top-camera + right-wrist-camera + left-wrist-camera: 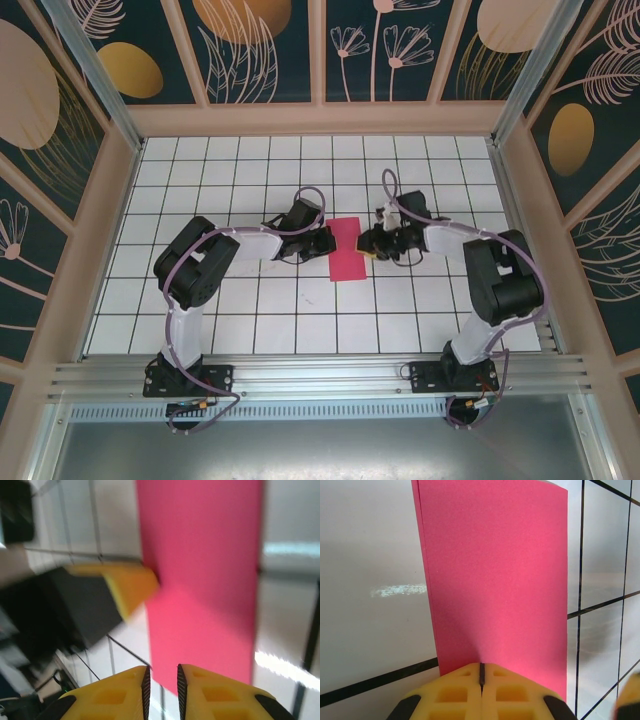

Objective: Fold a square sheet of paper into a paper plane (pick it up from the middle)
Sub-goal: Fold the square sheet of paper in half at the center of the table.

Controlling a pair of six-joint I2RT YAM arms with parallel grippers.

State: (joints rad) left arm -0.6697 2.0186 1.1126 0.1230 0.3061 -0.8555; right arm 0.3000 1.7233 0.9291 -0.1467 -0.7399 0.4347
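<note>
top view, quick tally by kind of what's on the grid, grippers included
paper: 1
grippers: 2 (left gripper, right gripper)
total: 3

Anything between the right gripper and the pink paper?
Nothing visible. The right gripper sits at one edge of the pink paper. The left gripper, shut, is at the opposite edge, out of the path.
</note>
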